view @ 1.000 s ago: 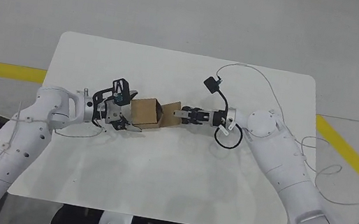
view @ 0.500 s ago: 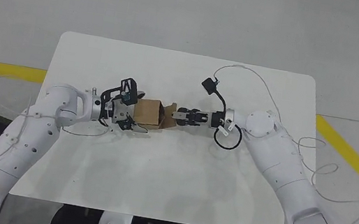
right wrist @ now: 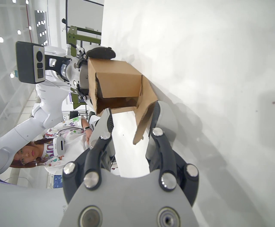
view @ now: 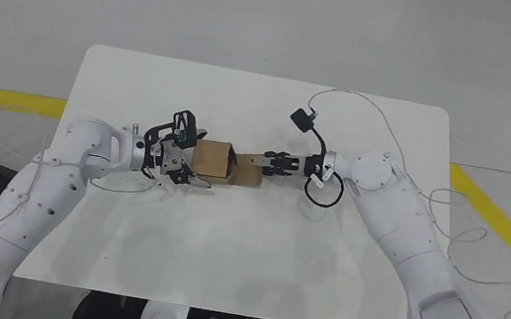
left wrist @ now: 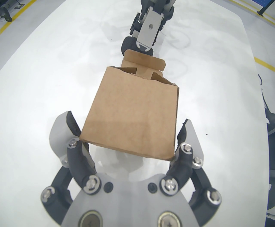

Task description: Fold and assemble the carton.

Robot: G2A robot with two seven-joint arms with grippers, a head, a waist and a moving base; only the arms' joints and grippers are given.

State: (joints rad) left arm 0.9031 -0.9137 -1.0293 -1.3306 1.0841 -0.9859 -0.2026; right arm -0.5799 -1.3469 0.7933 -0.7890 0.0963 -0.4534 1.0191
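Where the brown carton (view: 213,162) is held in the air above the middle of the white tabletop (view: 250,259), the left tool (left wrist: 129,132) clasps the end nearest it, one finger pressed against each corner. At the far, open end the right tool (right wrist: 132,114) is part open around a loose flap (right wrist: 143,117), which rests against one finger while the other stands clear. The tools face each other.

Carton (left wrist: 133,116) is plain brown cardbd, darker brown inside. Table (view: 240,258) is plain white; floor (view: 259,9) pale grey w/ a yellow stripe (view: 3,100). Left gripper (left wrist: 127,126) & right gripper (right wrist: 133,110): silver-grey plates, black pads (left wrist: 73,124), black links.
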